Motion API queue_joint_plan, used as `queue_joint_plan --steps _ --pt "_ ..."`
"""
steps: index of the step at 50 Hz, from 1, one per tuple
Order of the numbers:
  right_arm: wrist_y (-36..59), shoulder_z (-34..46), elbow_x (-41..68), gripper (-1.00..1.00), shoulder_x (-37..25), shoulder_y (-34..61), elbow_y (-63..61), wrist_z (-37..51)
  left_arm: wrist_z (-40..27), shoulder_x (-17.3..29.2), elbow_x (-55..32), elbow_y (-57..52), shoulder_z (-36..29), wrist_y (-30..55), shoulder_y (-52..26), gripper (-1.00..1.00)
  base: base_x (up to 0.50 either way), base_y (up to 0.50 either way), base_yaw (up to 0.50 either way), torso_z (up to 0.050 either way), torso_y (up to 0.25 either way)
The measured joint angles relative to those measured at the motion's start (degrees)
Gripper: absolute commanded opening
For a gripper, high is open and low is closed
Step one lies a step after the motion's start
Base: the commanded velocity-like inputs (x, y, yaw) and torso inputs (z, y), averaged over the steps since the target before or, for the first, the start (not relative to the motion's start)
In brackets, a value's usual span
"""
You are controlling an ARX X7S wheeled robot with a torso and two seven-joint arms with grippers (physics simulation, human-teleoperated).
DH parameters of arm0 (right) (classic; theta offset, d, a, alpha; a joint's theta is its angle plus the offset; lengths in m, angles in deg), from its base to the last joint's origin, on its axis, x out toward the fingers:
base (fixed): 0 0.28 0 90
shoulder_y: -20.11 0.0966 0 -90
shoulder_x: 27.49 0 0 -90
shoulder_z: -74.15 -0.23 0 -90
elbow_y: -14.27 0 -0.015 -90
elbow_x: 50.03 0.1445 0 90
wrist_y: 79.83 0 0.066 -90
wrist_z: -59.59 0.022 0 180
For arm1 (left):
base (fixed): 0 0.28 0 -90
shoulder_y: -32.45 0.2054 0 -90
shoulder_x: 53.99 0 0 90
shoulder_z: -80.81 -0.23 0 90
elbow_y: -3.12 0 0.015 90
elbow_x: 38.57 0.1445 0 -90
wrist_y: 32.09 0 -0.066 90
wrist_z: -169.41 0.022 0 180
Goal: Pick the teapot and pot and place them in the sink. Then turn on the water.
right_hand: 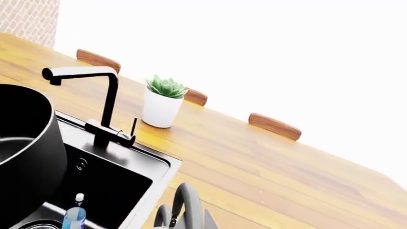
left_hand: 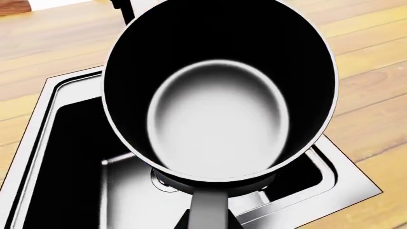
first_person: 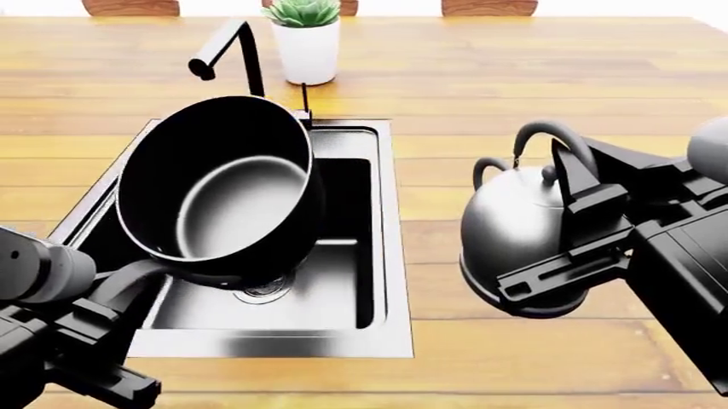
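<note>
Lowering the pot (first_person: pixel 216 192), gripped by its long handle in the left gripper (first_person: pixel 114 294) above the sink (first_person: pixel 387 256), is best done level toward the drain, while the teapot (first_person: pixel 529 243) is held clamped in the right gripper (first_person: pixel 569 256) off the sink's right edge.

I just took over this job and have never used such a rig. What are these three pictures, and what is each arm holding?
You see a simulated two-armed robot at a wooden counter. The wide picture comes from its head camera; the other two come from cameras near each gripper. The left arm carries the pot by its long handle, tilted over the sink. The right arm carries the teapot above the counter, beside the sink. Behind the sink stand the black faucet and a potted plant. A small blue bottle lies in the basin. No water runs.
</note>
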Motion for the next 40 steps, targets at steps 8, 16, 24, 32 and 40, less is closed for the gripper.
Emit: queue_joint_plan --steps 8,16,24,32,40 --pt "-0.12 0.09 -0.20 -1.00 0.07 -0.10 -0.02 -0.05 -0.04 0.08 0.08 0.32 0.37 0.15 0.06 -1.00 0.00 0.50 0.00 0.001 0.004" --pt "-0.34 0.00 -0.45 -1.00 -0.03 -0.39 -0.06 -0.19 -0.14 0.13 0.25 1.23 0.91 0.65 0.16 -1.00 0.00 0.50 0.00 0.003 0.003" --pt "-0.63 -0.18 -0.60 -1.00 -0.26 -0.70 -0.15 -0.40 -0.39 0.16 0.08 1.99 1.74 1.37 0.02 -1.00 0.00 0.50 0.00 0.001 0.004" --pt "-0.98 -0.49 -0.93 -1.00 -0.50 -1.18 -0.14 -0.80 -0.55 0.12 -0.45 2.95 2.91 2.46 -0.42 -1.00 0.00 0.50 0.00 0.001 0.004" --pt "-1.24 -0.75 -1.22 -1.00 -0.69 -1.43 0.02 -1.17 -0.77 -0.17 -0.99 3.97 4.24 3.85 -1.13 -1.00 0.00 0.50 0.00 0.001 0.003"
